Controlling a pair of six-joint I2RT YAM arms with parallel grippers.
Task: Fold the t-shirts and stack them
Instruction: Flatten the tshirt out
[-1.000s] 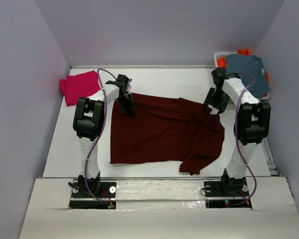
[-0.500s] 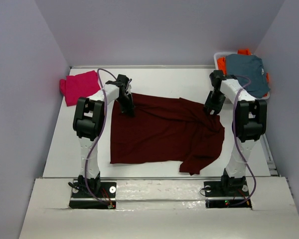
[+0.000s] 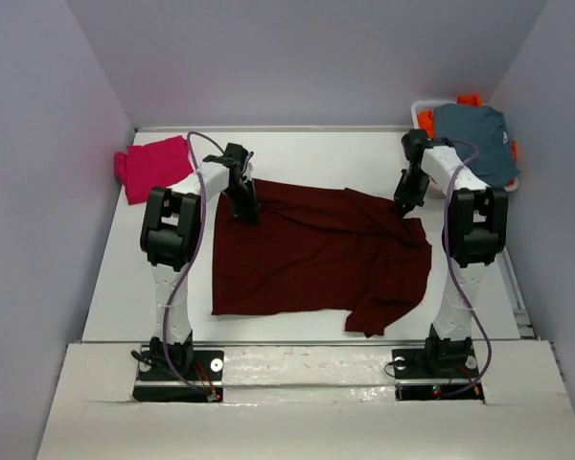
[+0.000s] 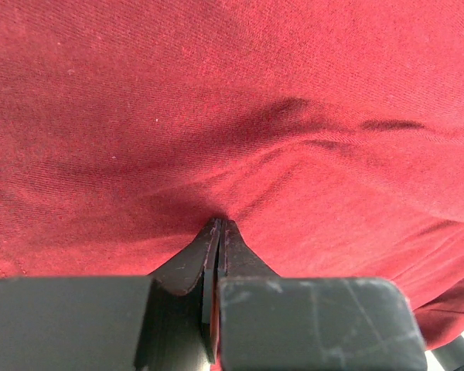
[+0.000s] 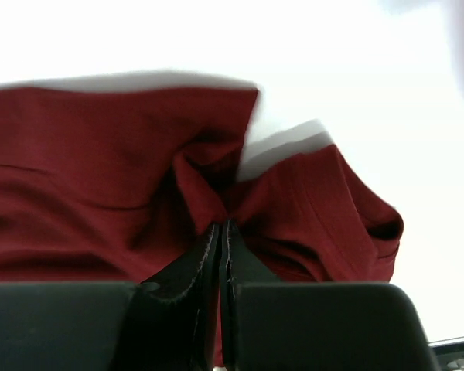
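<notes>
On my feed: big shirt (image 3: 307,254) flat mid table (image 3: 307,153), L gripper (image 3: 252,217) on its 11 o'clock corner, R gripper (image 3: 402,205) at its 1. Small shirt (image 3: 153,165) off at 10, bin (image 3: 419,103) at 2 w/ garments (image 3: 471,134) piled in.

White table (image 3: 316,158) w/ white front ledge (image 3: 307,417), boxed in by plain pale lilac-grey walls (image 3: 307,57) at back, L & R; even, soft light.

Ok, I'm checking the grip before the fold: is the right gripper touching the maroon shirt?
Touching. The right wrist view shows the right gripper shut on a pinched fold of the maroon shirt.
</notes>
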